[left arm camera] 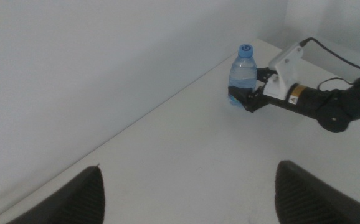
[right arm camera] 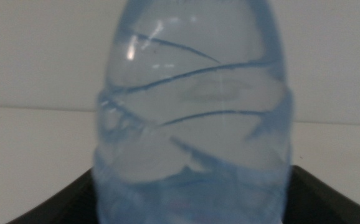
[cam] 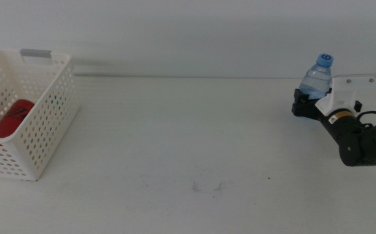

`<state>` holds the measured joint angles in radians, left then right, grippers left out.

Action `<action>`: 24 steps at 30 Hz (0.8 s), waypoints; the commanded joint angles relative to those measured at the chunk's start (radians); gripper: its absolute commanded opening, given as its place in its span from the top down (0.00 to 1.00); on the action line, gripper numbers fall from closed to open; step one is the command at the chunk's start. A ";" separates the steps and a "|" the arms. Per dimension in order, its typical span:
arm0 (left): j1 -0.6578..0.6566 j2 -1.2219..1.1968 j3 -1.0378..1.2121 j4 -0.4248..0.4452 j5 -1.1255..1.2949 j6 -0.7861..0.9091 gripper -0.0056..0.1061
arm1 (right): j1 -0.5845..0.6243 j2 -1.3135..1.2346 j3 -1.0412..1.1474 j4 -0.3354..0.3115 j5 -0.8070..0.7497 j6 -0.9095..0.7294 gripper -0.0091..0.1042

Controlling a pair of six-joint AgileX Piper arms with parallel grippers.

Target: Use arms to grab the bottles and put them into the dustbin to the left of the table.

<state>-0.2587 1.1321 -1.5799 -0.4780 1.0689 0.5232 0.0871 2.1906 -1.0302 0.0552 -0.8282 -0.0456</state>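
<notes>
The right gripper point(cam: 307, 99) sits at the far right of the counter point(cam: 194, 136), with its jaws set on either side of the lower body of the water bottle point(cam: 317, 76). The bottle stands upright, blue cap up, and the jaws are not yet closed on it, though this is hard to see: in the middle view the white wrist housing point(cam: 349, 91) covers part of the bottle's right side. In the right wrist view the water bottle point(right arm camera: 192, 112) fills the picture so fully that its cap and base are cut off, and only the dark inner edges of the jaws show at either side of it. The left wrist view shows the right gripper's open jaws low around the bottle, with the arm and its black cable trailing off to the right.

The left gripper point(left arm camera: 186, 193) is out of the middle view; its own camera shows its two jaws set wide apart with nothing between them, above bare counter.

At the far left stands the dustbin point(cam: 51, 123), its left side cut off by the picture edge. A red can point(cam: 12, 118) lies inside, partly hidden behind the perforated wall.
</notes>
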 commanded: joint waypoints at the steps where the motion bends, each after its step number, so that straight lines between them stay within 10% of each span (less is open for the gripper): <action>1: -0.006 -0.002 -0.001 -0.001 -0.013 -0.001 0.11 | -0.007 0.035 -0.049 -0.007 0.000 -0.012 0.13; 5: -0.006 -0.002 -0.001 -0.001 -0.013 -0.001 0.11 | -0.007 0.061 -0.115 -0.021 0.054 -0.012 0.29; 11: -0.006 -0.002 -0.001 -0.001 -0.013 -0.001 0.11 | 0.016 0.047 -0.180 -0.228 0.184 0.064 0.93; 13: -0.006 -0.002 -0.001 -0.001 -0.013 -0.001 0.11 | 0.056 0.018 -0.186 -0.317 0.179 0.107 0.93; 24: -0.006 -0.002 -0.001 -0.001 -0.015 -0.001 0.11 | 0.363 0.035 -0.357 -0.314 0.237 0.128 0.93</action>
<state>-0.2587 1.1321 -1.5799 -0.4780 1.0689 0.5238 0.4239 2.2250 -1.3547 -0.2599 -0.5703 0.0823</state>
